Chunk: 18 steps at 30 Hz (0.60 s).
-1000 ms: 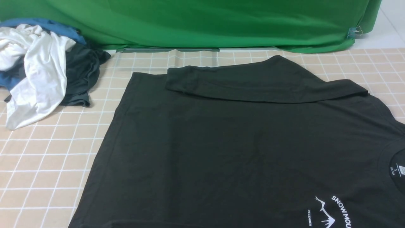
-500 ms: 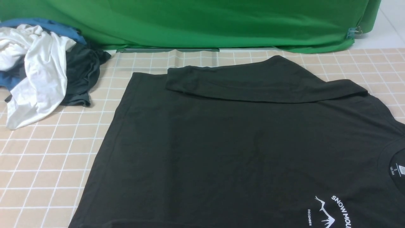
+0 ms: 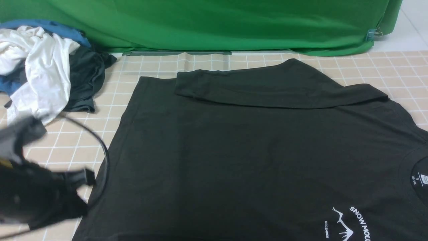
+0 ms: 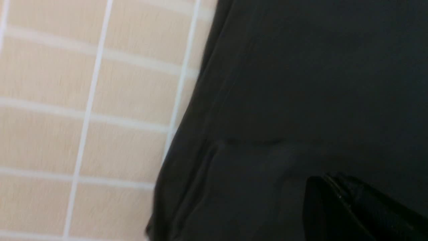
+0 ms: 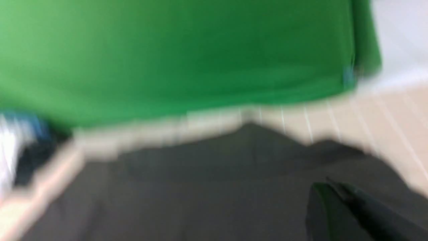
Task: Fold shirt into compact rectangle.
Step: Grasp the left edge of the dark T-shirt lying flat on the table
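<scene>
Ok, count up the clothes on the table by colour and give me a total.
Black: 1, the black shirt spread flat
White: 1, the white garment in the pile
Blue: 1, the blue garment under it, as far as shows
Dark grey: 1, the dark grey garment beside the white one
Total: 4

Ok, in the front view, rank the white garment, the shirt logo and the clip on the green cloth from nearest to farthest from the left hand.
1. The white garment, on the left, just beyond the left hand.
2. The logo, near right, across the shirt.
3. The clip, far right corner, on the green cloth.
</scene>
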{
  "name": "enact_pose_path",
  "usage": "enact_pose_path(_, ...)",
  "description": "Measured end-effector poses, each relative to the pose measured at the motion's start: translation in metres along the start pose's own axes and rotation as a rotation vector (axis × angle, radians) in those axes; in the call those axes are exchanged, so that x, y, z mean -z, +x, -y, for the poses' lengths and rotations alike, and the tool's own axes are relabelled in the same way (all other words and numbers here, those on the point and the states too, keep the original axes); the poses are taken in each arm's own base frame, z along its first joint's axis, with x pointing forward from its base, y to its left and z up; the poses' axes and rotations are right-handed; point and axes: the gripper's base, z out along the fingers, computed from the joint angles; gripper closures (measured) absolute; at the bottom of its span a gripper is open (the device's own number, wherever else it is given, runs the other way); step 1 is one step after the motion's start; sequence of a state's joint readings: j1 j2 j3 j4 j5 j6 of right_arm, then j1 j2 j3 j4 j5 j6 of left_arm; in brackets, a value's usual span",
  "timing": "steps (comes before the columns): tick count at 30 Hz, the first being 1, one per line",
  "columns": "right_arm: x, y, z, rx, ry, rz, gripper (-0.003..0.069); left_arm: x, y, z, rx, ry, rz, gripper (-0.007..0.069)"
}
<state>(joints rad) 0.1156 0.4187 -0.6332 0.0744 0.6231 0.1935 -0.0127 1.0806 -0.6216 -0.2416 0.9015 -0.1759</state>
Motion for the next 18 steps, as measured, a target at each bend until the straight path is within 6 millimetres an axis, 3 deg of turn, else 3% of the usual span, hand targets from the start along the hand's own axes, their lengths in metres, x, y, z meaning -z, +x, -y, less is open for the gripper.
enact_pose_path(2, -0.01, -0.008, -0.004, 0.051, 0.007, -0.121, 0.0622, -0.008, 0.008, -0.003, -0.006, -0.023, -0.03, 0.0613)
enact_pose_path(5, -0.043, -0.011, -0.013, 0.146, -0.028, -0.367, 0.0622, -0.021, 0.02, -0.009, -0.021, -0.065, -0.072, 0.0613)
enact_pose_path(10, -0.068, -0.002, -0.026, 0.15, -0.125, -0.46, 0.0622, -0.026, 0.017, -0.011, -0.029, -0.078, -0.053, 0.0606)
enact_pose_path(17, -0.077, 0.007, -0.039, 0.159, -0.222, -0.395, 0.0622, -0.041, 0.011, -0.017, -0.078, -0.156, -0.094, 0.0414)
enact_pose_path(18, -0.078, 0.008, -0.04, 0.16, -0.229, -0.38, 0.0621, -0.047, 0.009, -0.017, -0.096, -0.16, -0.108, 0.0327)
